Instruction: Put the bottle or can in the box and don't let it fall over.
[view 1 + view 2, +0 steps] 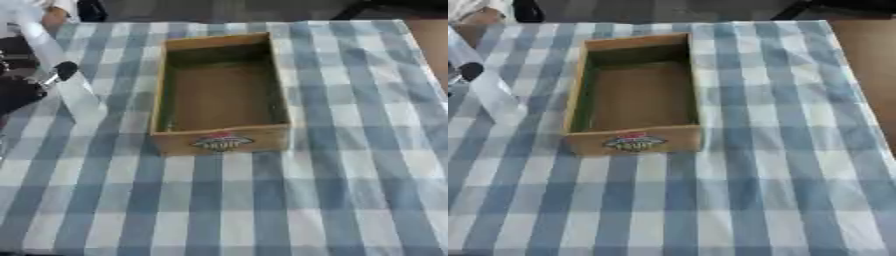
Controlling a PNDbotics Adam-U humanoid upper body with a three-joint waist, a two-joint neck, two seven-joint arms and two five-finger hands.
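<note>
Over at the nine o'clock side of the table, a clear bottle [66, 75] hangs tilted above the cloth, its upper end leaning away toward eleven o'clock and its lower end coming down near the left wall of the box. It looks pale and see-through, so the blue checks show faintly through its lower part. I cannot tell whether its base touches the cloth or floats just over it. The robot's left hand [35, 80] is wrapped round the bottle's middle, dark fingers [63, 69] curled across the front of it, the rest of the arm running off the left edge. In the right eye view only a dark fingertip and the bottle's slanted body show at the edge.

Just beside the bottle, toward three o'clock from it, sits the wooden box [219, 141], open at the top, long side running from six to twelve o'clock. Its floor is bare brown and its inner walls look greenish. A red and white label [222, 141] marks the near end wall. The bottle is outside the box, not yet over it.

Under everything lies a blue and white checked tablecloth [262, 200]. At the two o'clock corner a strip of bare brown table [868, 60] shows past the cloth's edge
</note>
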